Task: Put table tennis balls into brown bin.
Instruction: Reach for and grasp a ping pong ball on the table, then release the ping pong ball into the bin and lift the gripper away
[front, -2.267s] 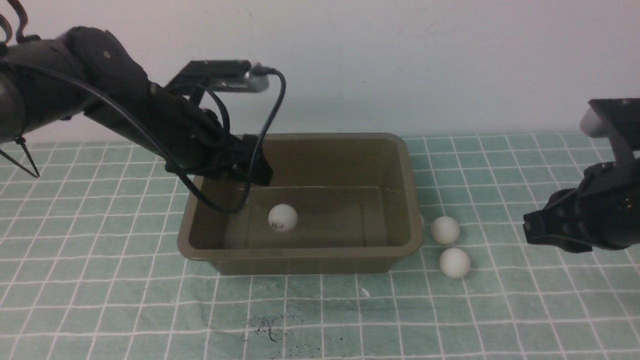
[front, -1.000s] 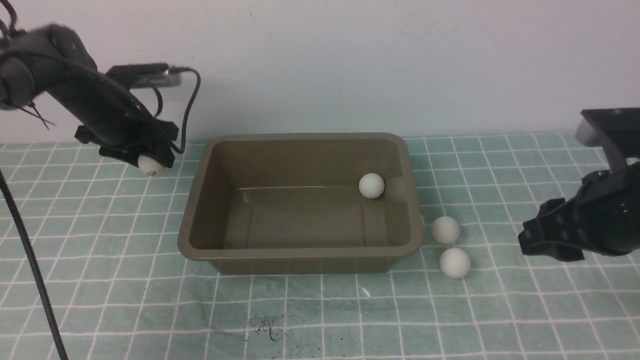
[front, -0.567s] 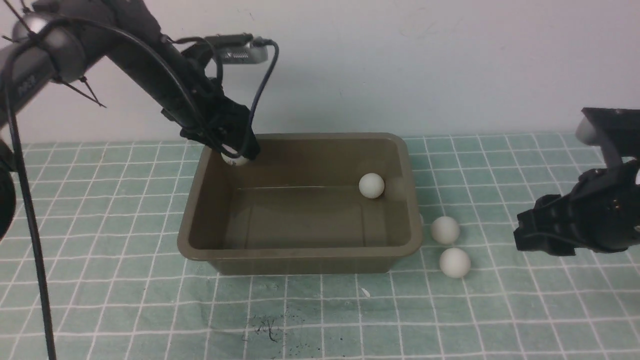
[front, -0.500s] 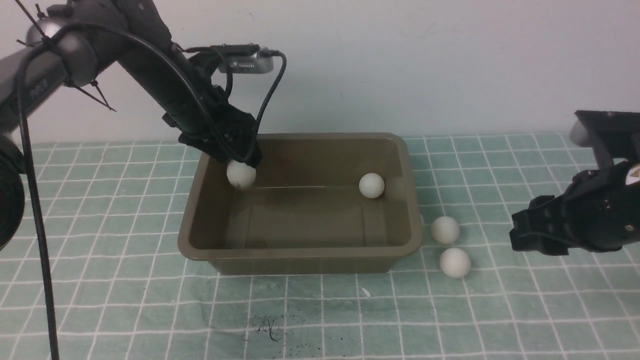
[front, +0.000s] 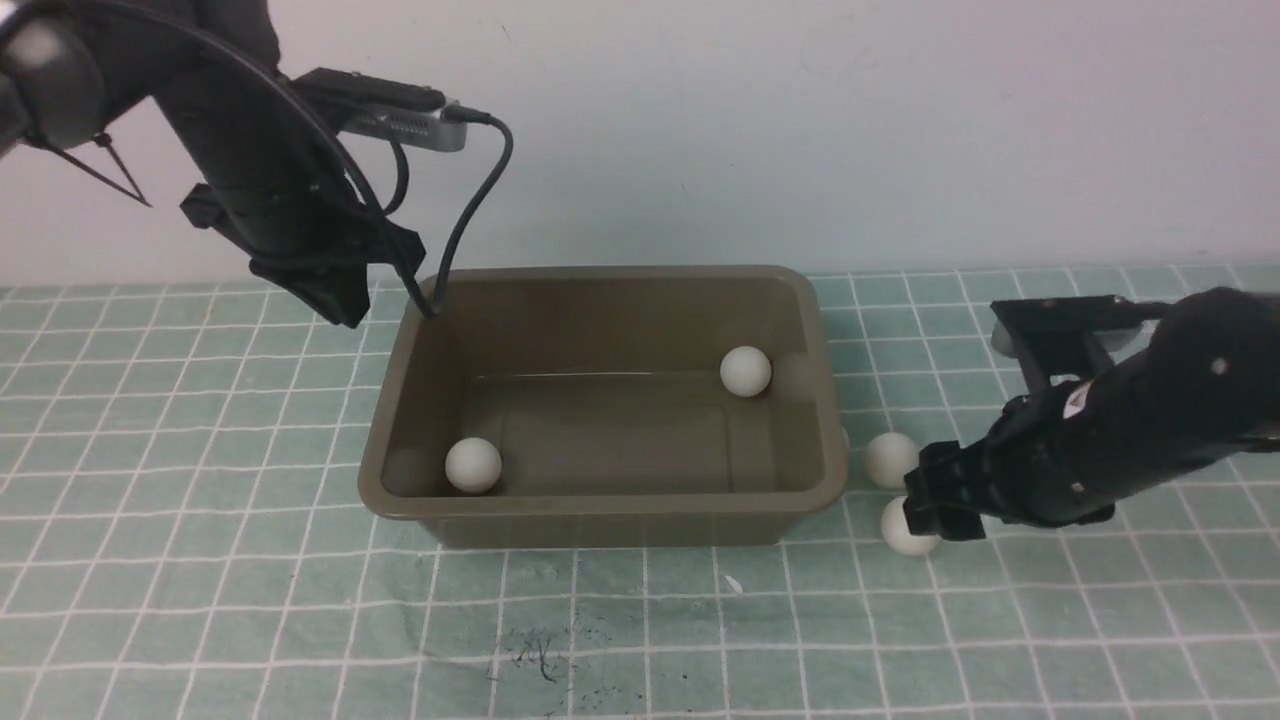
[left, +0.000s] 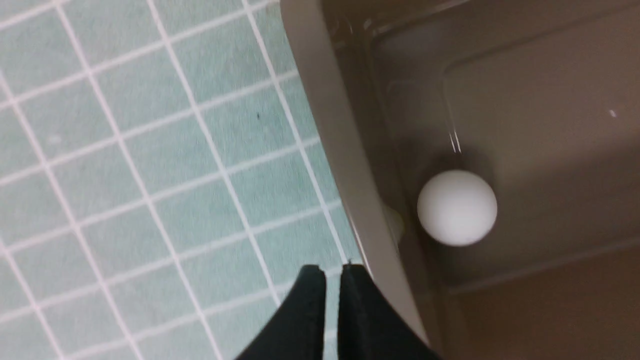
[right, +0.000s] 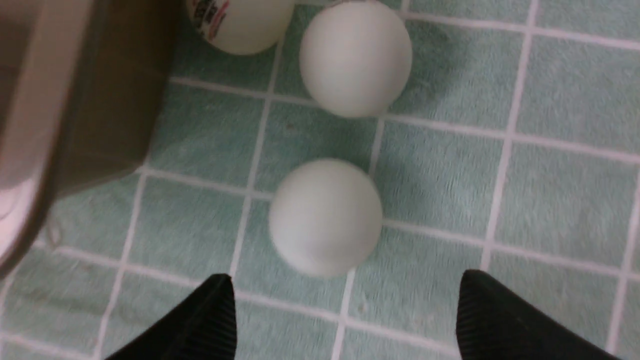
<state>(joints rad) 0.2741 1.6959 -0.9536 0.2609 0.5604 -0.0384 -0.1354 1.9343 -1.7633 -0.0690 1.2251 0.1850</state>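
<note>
The brown bin (front: 600, 508) stands mid-table with two table tennis balls inside, one at its front left corner (front: 473, 465) and one by its right wall (front: 746, 371). My left gripper (front: 340, 300) hangs shut and empty just outside the bin's back left corner; its wrist view shows the fingertips (left: 327, 272) together beside the rim (left: 330, 130) and the corner ball (left: 457, 207). Right of the bin, my right gripper (front: 935, 505) is open and low over the nearer ball (right: 325, 216). A second ball (right: 355, 57) and a logo-printed ball (right: 235, 25) lie beyond.
A green cloth with a white grid (front: 640, 640) covers the table, and a white wall rises behind. The left arm's cable (front: 470, 210) dangles over the bin's back left rim. The bin's outer wall (right: 100, 100) is close to the balls on the right.
The left gripper let its ball go; the ball now rests in the bin's front left corner. The left arm drew back leftward. The right arm moved left and down to the outside balls.
</note>
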